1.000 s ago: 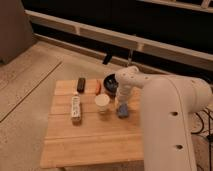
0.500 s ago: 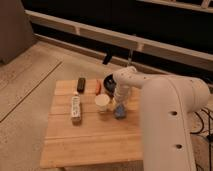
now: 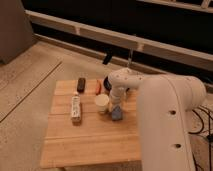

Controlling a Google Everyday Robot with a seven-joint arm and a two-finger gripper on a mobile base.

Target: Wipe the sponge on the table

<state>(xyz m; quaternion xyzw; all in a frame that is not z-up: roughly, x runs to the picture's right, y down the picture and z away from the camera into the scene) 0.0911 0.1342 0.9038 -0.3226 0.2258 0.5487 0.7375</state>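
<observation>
Gripper [image 3: 116, 106] is pinched shut on the blue sponge [image 3: 116, 115], just beside the paper cup [image 3: 102, 102]. White remote [image 3: 75, 109] lies on the cup's other side, all on the wooden table [image 3: 90, 142].

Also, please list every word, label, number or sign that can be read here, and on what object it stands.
None can be read.
White remote-like bar: dark marks, too blurred to read.
Paper cup, black block, sponge: no text visible.
The claw is down on the sponge, right beside the cup, over the table.
</observation>
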